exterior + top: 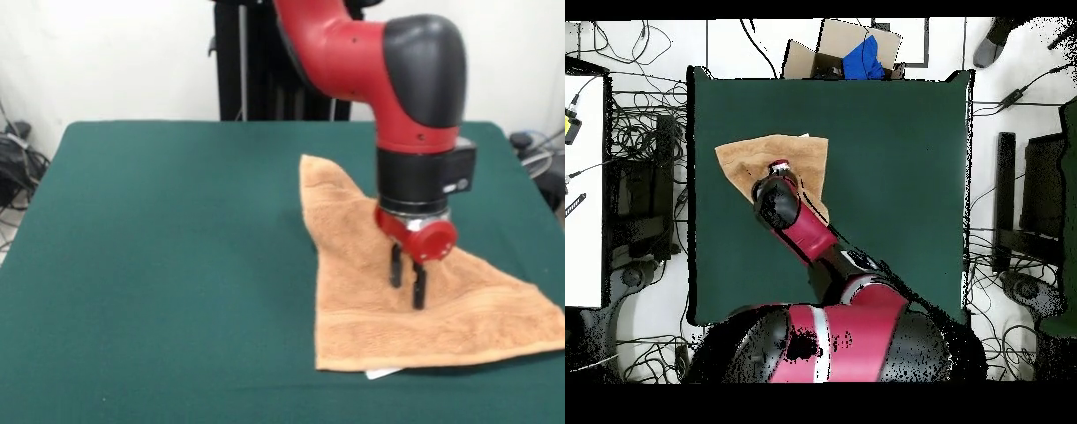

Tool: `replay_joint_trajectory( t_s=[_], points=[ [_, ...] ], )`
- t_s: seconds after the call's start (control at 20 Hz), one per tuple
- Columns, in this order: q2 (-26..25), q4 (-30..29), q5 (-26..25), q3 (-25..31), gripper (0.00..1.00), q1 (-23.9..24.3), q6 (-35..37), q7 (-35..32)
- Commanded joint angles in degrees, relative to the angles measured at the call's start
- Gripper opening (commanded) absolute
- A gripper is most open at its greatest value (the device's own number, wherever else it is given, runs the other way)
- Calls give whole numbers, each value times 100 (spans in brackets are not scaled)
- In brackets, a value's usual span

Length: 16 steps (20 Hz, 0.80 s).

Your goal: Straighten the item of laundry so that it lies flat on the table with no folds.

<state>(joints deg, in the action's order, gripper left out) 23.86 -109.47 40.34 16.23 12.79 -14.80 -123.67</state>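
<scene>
Plainly, the jaws (407, 281) stand wide open, two black fingers pointing straight down with a gap between them, tips at or just over the towel (371, 309) with nothing clamped. Above them sits the red wrist, then the arm (805, 232) running back to the base. The towel lies folded into a rough triangle, a small white tag (383, 373) peeking from its near edge, on the green counter (159, 265).

The towel (388, 309) is rough, loopy terry cloth, matt, with a flatter woven band. The table (168, 265) has matt, felt-like cloth. The arm (371, 53) looks like smooth, slightly glossy plastic.
</scene>
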Motion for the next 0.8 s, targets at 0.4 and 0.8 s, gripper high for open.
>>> replay_joint_trajectory(
  t_s=[0.4,0.8],
  points=[
    [278,1423,-37,-2704,100,-1497,4298,-1459],
    [46,2504,-807,-3163,100,-1109,4489,-635]
  ],
)
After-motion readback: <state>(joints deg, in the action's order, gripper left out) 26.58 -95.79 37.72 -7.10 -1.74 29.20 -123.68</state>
